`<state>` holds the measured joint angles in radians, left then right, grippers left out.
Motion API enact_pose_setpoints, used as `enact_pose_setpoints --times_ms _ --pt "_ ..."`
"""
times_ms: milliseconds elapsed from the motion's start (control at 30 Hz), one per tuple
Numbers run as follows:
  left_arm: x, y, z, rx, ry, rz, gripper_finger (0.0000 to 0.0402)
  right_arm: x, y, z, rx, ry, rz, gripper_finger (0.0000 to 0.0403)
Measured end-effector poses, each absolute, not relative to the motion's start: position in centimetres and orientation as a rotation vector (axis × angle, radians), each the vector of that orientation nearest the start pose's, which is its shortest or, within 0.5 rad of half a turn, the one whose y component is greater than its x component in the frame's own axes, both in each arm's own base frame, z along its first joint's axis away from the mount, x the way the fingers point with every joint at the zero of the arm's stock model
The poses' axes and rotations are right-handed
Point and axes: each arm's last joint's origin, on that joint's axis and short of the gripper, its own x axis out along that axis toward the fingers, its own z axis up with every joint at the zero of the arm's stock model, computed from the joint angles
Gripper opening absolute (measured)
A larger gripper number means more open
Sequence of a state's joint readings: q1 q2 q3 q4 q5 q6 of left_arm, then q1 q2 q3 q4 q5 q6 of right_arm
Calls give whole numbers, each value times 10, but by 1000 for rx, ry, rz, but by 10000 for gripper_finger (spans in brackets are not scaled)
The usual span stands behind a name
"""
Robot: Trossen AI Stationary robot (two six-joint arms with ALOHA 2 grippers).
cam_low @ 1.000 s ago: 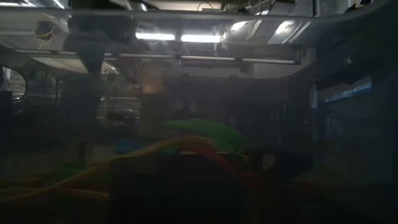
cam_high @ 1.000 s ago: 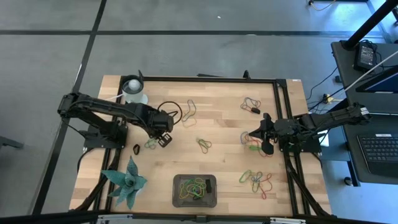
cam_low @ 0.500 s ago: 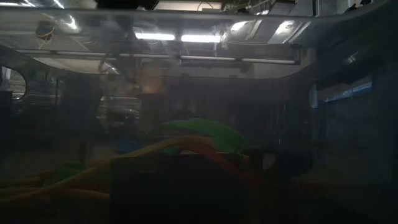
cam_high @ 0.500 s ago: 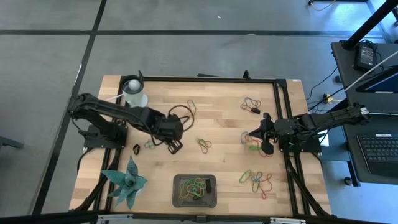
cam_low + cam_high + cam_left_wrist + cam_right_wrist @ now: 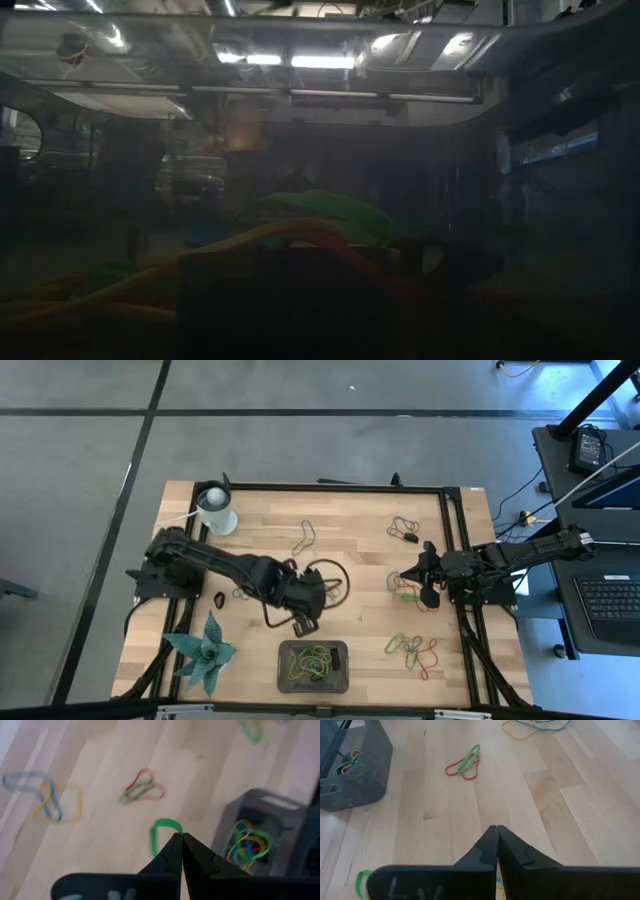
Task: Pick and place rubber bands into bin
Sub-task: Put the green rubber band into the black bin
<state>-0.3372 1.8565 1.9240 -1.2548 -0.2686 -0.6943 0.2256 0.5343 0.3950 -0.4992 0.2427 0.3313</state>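
Note:
My left gripper [image 5: 303, 626] [image 5: 180, 836] is shut on a green rubber band [image 5: 160, 827] above the wood, just on the far side of the bin. The bin [image 5: 282, 670] [image 5: 235, 815] is a dark grey tray near the table's front edge with several coloured bands lying in it. More rubber bands lie loose on the table: a red and green pair [image 5: 141, 792] [image 5: 465, 764], a far right group [image 5: 405, 528] and a near right group [image 5: 415, 650]. My right gripper [image 5: 404, 578] [image 5: 496, 827] waits shut at the table's right side, above the wood. My left gripper pinches the green band by one end of its loop [image 5: 174, 826] between its two shut fingertips. The fingers slant steeply down from the table's left. The thin loop hangs beside the tips, clear of the table.
A white cup [image 5: 215, 510] stands at the far left corner and a teal spiky plant [image 5: 203, 650] at the near left. A black frame [image 5: 450, 490] runs around the tabletop. The low view is dark and shows coloured bands close up [image 5: 300, 235].
My left gripper has gone toward the table's right and near edges and risen, away from the bands at the left, toward the bin, rolling its wrist as it went. It has stayed shut. My right arm has kept still.

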Motion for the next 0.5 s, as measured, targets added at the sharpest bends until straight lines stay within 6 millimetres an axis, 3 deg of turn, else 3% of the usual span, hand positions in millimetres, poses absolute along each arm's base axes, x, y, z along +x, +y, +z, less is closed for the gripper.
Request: enact_pose_setpoints --times_ms 267,500 --pt "373 -149 354 -195 1030 218 2 119 20 206 170 619 -120 7" --pt "374 -184 338 -258 1066 187 2 119 20 205 169 622 -121 14"
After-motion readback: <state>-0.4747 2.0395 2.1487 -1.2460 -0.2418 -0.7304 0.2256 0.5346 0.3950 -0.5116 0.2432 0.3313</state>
